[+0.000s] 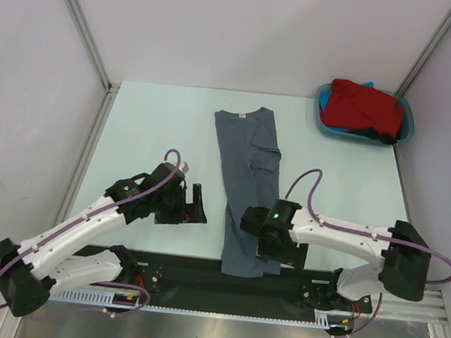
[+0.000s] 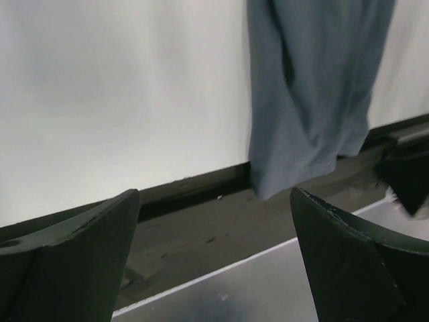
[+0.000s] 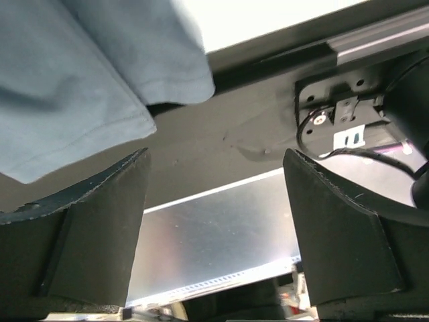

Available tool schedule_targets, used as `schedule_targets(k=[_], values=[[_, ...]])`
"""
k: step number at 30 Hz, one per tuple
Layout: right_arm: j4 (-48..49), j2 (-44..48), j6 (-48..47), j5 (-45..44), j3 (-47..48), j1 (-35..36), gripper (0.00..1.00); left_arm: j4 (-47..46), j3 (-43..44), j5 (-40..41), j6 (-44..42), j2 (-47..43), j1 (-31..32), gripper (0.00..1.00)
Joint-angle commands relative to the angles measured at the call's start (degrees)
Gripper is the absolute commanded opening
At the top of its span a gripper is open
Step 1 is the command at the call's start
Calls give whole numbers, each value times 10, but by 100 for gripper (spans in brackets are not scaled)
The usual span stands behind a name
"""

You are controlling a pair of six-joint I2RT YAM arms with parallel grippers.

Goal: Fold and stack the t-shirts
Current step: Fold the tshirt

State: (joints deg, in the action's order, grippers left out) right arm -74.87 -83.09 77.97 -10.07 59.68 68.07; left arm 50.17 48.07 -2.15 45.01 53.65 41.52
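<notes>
A dark slate-grey t-shirt [image 1: 248,179] lies folded lengthwise in a long strip down the middle of the table, its hem over the black rail at the near edge. It shows in the left wrist view [image 2: 308,94] and the right wrist view [image 3: 87,74]. A red t-shirt [image 1: 363,109] with bits of blue and black cloth sits in the teal tub [image 1: 405,126] at the back right. My left gripper [image 1: 198,206] is open and empty, left of the grey shirt. My right gripper [image 1: 281,258] is open and empty at the shirt's near right corner.
A black rail [image 1: 199,274] and a metal strip [image 1: 217,336] run along the near edge. White walls with metal posts [image 1: 80,23] enclose the pale table [image 1: 158,122]. The right arm's base [image 1: 313,296] stands near right.
</notes>
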Motion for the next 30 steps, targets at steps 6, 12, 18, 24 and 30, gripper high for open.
schedule_targets(k=[6,12,18,24,30], values=[[107,107,-109,-38,-13,-155,82,-89,-11,-84,-48,70,4,100],[132,38,-243,0,32,-278,83,-153,23,-188,-54,201,4,100],[182,0,-304,23,38,-305,83,-111,79,-169,-110,284,8,100],[209,-20,-352,57,54,-341,84,-137,91,-128,-76,309,6,100],[209,-60,-386,92,98,-362,83,-217,118,-104,-60,362,-22,100]])
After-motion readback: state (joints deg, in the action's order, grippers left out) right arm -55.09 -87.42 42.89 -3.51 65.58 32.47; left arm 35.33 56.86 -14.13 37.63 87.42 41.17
